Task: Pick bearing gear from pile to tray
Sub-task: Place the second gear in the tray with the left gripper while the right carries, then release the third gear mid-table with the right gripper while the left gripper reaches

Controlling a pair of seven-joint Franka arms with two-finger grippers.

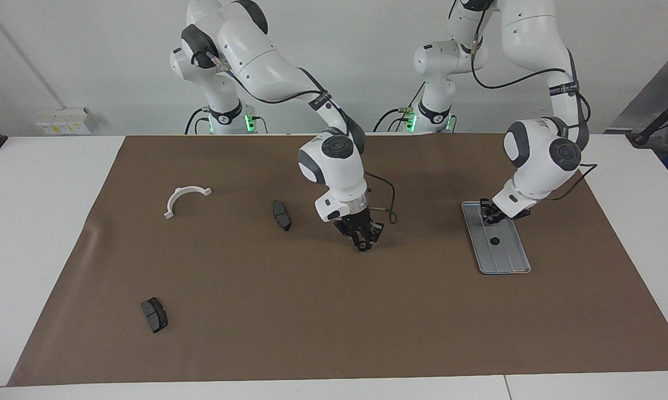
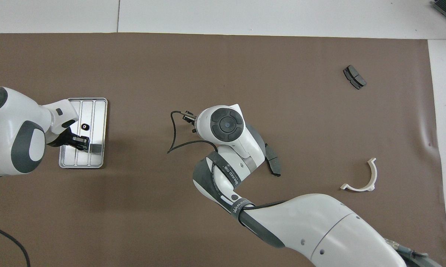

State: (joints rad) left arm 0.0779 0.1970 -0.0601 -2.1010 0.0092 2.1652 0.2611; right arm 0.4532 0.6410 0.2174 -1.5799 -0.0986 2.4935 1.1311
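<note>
A small black bearing gear (image 1: 494,241) (image 2: 85,126) lies on the silver ridged tray (image 1: 512,261) (image 2: 97,155) toward the left arm's end of the table. My left gripper (image 1: 487,215) (image 2: 80,142) hangs over the tray's end nearer to the robots, apart from the gear. My right gripper (image 1: 362,244) is low over the middle of the brown mat; in the overhead view its own wrist hides it. The pile is a loose scatter: a white half-ring bracket (image 1: 187,199) (image 2: 362,178) and two dark brake pads (image 1: 281,215) (image 1: 154,314).
One brake pad (image 2: 273,165) lies beside the right arm's wrist, partly covered by it. The other pad (image 2: 354,76) lies farther from the robots, toward the right arm's end. A brown mat (image 1: 334,322) covers the white table.
</note>
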